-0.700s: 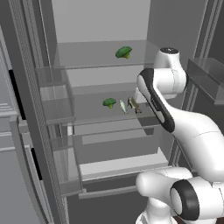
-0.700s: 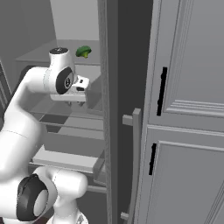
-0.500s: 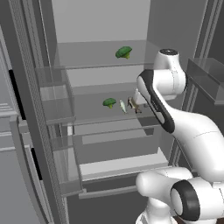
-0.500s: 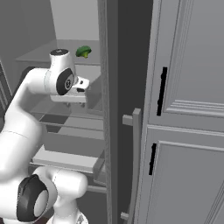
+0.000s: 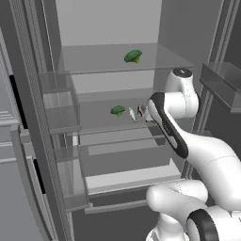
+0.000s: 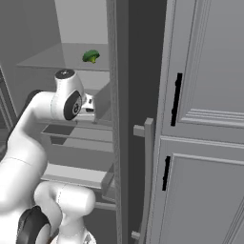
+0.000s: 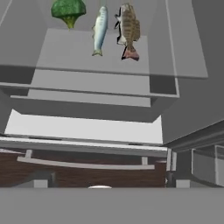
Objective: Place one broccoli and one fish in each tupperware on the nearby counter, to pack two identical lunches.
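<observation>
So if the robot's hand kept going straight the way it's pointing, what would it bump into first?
Probably the drawer below. The open hand points down in front of the middle fridge shelf's edge, and the brown fish lies nearest it, with the silvery fish and a broccoli beyond. Depth is hard to judge, so it might pass just in front.

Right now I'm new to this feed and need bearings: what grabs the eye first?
The white arm reaching into an open fridge, its gripper at the middle glass shelf. On that shelf lie a broccoli, a silvery fish and a brown fish side by side. A second broccoli sits alone on the shelf above.
</observation>
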{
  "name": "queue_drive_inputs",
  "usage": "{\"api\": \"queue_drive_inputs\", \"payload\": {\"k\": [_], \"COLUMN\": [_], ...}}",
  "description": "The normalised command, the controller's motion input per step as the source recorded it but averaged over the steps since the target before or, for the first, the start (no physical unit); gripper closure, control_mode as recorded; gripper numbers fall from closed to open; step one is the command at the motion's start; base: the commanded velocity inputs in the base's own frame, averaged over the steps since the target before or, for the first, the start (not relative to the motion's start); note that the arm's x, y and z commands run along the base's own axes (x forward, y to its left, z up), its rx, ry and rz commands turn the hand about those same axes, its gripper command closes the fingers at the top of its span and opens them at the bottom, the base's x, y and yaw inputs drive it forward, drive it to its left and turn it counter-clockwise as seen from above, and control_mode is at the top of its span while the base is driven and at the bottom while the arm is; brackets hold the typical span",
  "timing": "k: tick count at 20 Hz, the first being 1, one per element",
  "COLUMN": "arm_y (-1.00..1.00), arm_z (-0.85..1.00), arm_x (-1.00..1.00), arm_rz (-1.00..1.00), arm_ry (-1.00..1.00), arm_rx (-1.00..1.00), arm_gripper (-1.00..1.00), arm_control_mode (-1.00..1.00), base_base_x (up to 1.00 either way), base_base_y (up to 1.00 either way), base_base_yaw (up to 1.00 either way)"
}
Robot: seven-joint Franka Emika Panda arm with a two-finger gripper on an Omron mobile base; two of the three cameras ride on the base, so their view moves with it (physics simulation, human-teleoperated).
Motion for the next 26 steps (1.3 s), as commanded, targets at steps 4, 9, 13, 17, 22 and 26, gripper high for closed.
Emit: {"api": "queue_drive_inputs", "payload": {"k": [4, 9, 13, 17, 22, 26], "arm_y": [-0.33, -0.05, -0.08, -0.06, 0.0, 0.0], "arm_z": [-0.33, -0.06, -0.07, -0.16, -0.25, -0.33], "arm_x": [0.43, 0.65, 0.7, 0.46, 0.35, 0.28], "arm_rz": [-0.05, -0.04, -0.01, 0.0, 0.0, 0.0], "arm_ry": [0.03, 0.05, 0.05, 0.0, 0.0, 0.0], "arm_rx": [0.0, 0.0, 0.0, 0.0, 0.0, 0.0], "arm_gripper": [-1.0, -1.0, -1.0, -1.0, -1.0, -1.0], "arm_control_mode": [-1.0, -1.0, -1.0, -1.0, -1.0, -1.0], "base_base_x": [0.0, 0.0, 0.0, 0.0, 0.0, 0.0], "base_base_y": [0.0, 0.0, 0.0, 0.0, 0.0, 0.0], "base_base_yaw": [0.0, 0.0, 0.0, 0.0, 0.0, 0.0]}}
